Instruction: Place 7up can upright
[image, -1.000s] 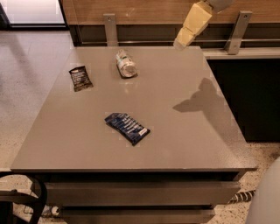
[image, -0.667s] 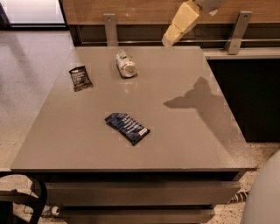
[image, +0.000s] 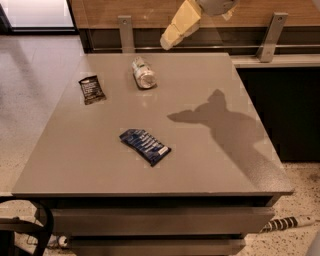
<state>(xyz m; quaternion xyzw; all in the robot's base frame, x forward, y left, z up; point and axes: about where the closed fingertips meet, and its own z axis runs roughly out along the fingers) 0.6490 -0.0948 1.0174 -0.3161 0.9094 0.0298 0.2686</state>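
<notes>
The 7up can (image: 143, 73) lies on its side on the far part of the grey table (image: 200, 165), one shiny end facing me. It is silvery-white with pale green markings. My gripper (image: 172, 36) hangs in the air above the table's far edge, up and to the right of the can, with its cream-coloured fingers pointing down-left. It holds nothing that I can see. Its shadow falls on the right half of the table.
A flat black packet (image: 92, 89) lies at the far left of the table. A flat blue wrapper (image: 145, 146) lies near the middle front. A wooden wall with metal rail posts (image: 126, 31) runs behind the table. A dark chair part (image: 30, 227) shows at bottom left.
My gripper has moved left along the table's far edge, closer to the can. Its shadow has shifted left on the table. The can and packets have not moved.
</notes>
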